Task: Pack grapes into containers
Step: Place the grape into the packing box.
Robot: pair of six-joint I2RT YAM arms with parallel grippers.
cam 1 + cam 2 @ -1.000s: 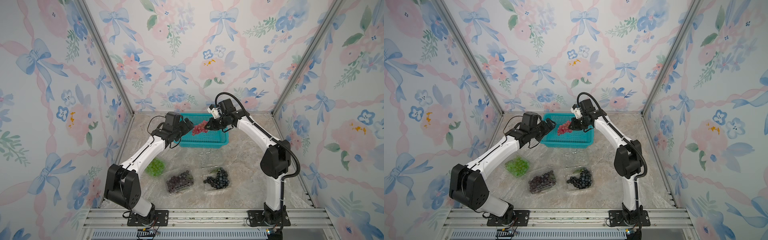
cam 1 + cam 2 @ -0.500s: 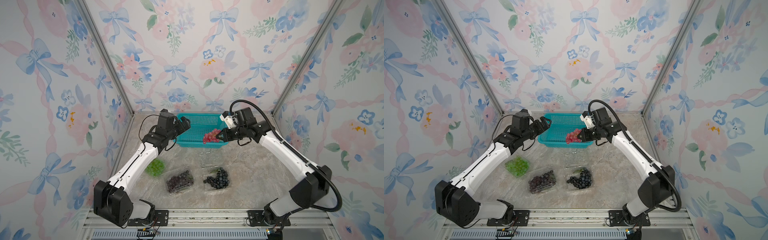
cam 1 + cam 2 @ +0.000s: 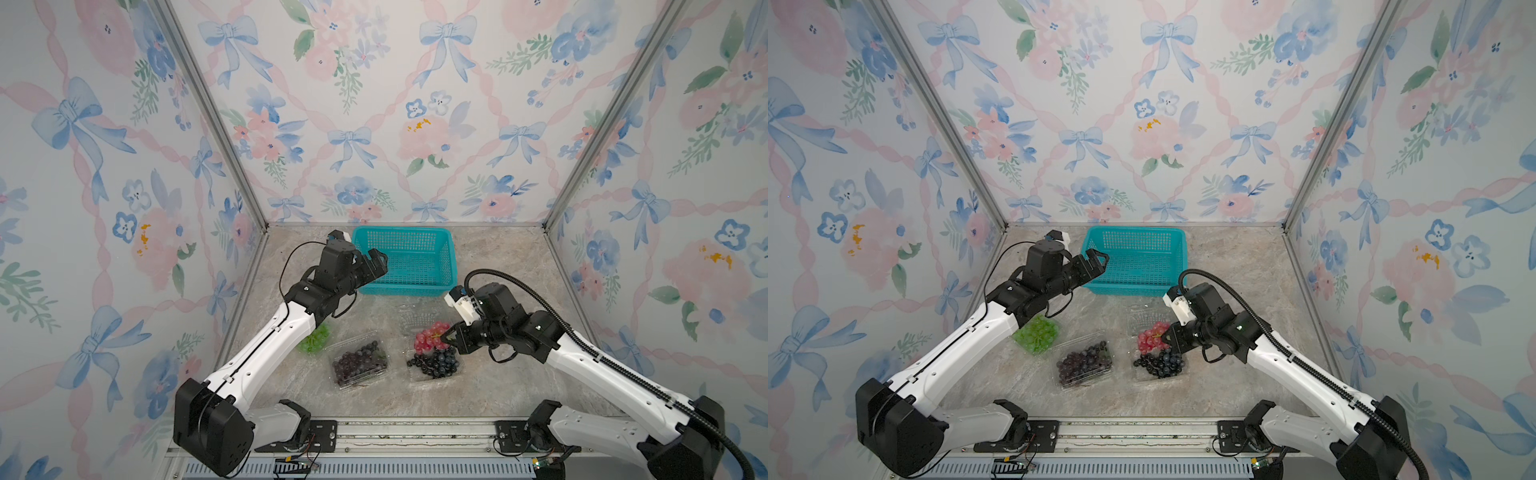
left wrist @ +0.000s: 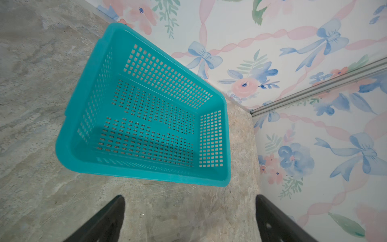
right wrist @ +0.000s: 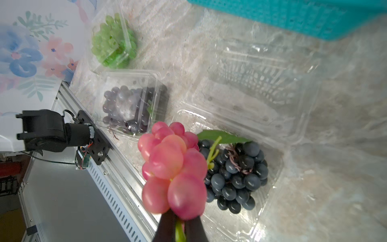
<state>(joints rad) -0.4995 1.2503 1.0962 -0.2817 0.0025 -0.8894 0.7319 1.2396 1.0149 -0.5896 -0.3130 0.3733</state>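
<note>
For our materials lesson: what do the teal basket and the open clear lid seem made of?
Teal basket: apparently moulded plastic, matt, judging by its uniform grid of holes. Open clear lid: likely thin glossy plastic; see-through, ribbed, catching glare.

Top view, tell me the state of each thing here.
Teal basket: empty.
Red grapes: gripped by stem, airborne.
Right end effector: shut on that stem.
Left end effector: open, empty.
Blue-black grapes: in open punnet.
Purple grapes: in lidded punnet.
Green grapes: in punnet.
Blue-black grapes' punnet lid: open.

Red grape bunch (image 5: 171, 167) clamped by stem in end effector (image 5: 180, 225); behind it, blue-black grapes (image 5: 238, 178) in open clear container (image 5: 275, 161).
</note>
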